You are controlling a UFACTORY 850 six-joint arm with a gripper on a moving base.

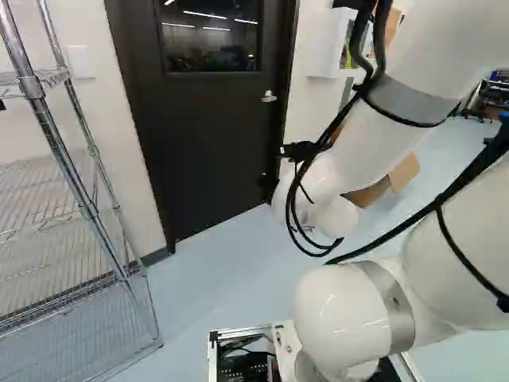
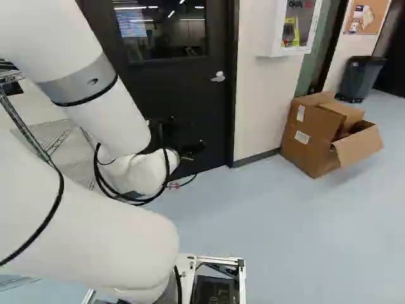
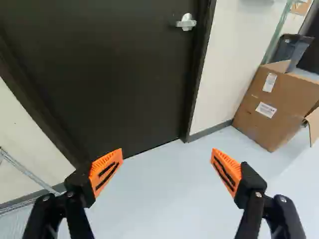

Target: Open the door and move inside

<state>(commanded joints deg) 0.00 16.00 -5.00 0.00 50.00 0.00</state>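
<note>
Right now your fingers [image 3: 105, 172] stand wide apart above the pale floor [image 3: 164, 194]. Ahead of them is the closed dark door [image 3: 114, 74], its silver handle [image 3: 186, 23] by the edge nearer the cardboard box [image 3: 279, 104].

From behind the arm [image 1: 346, 318], both base views face the door [image 1: 219, 135], slightly downward; the closer wrist view shares it.
</note>
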